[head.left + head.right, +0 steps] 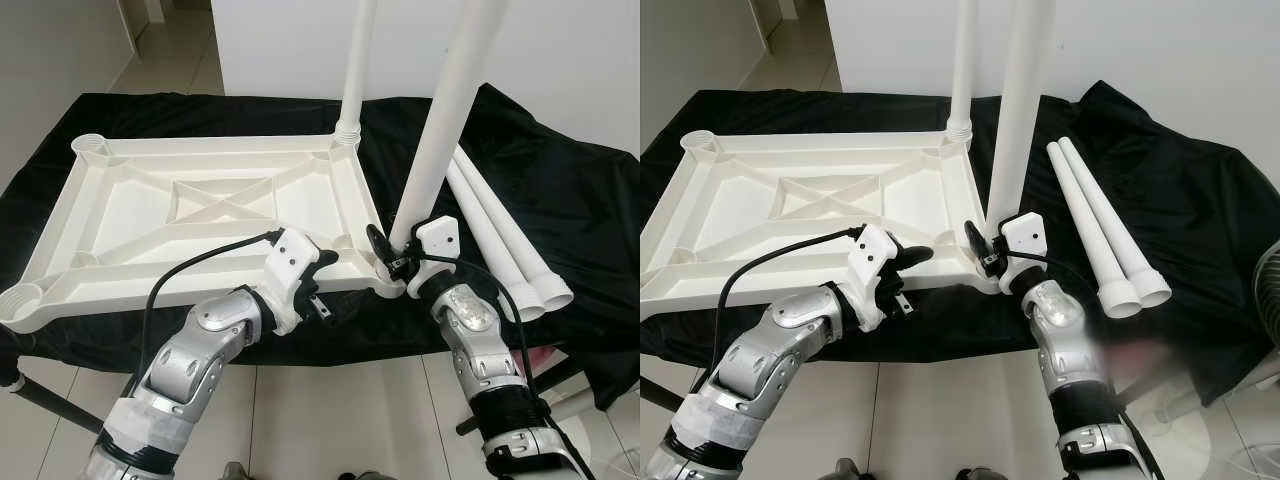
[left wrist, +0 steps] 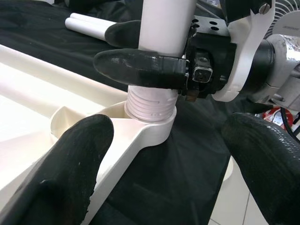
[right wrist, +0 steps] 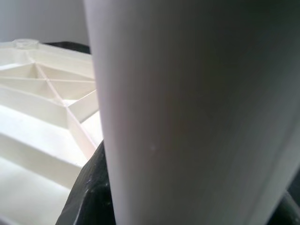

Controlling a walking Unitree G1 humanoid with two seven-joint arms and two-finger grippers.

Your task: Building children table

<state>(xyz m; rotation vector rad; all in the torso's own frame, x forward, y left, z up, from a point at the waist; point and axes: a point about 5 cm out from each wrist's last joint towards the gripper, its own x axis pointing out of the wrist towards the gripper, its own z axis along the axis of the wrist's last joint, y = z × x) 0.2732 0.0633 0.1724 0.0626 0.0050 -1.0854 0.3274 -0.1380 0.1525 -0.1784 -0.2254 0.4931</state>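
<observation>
A white tabletop (image 1: 130, 215) lies upside down on a black cloth. One white leg (image 1: 355, 70) stands in its far right corner. A second leg (image 1: 440, 120) stands upright at the near right corner, its threaded end (image 2: 149, 104) sitting in the corner socket (image 2: 157, 125). My right gripper (image 1: 392, 256) is shut on this leg just above the thread. My left gripper (image 1: 325, 283) is open at the tabletop's near edge, left of that corner, with one finger (image 2: 65, 164) over the rim and the other off the edge.
Two loose white legs (image 1: 500, 235) lie side by side on the black cloth (image 1: 570, 190) to the right. The table's near edge is close to my arms, with tiled floor (image 1: 330, 410) below. A fan (image 1: 1268, 290) stands at the far right.
</observation>
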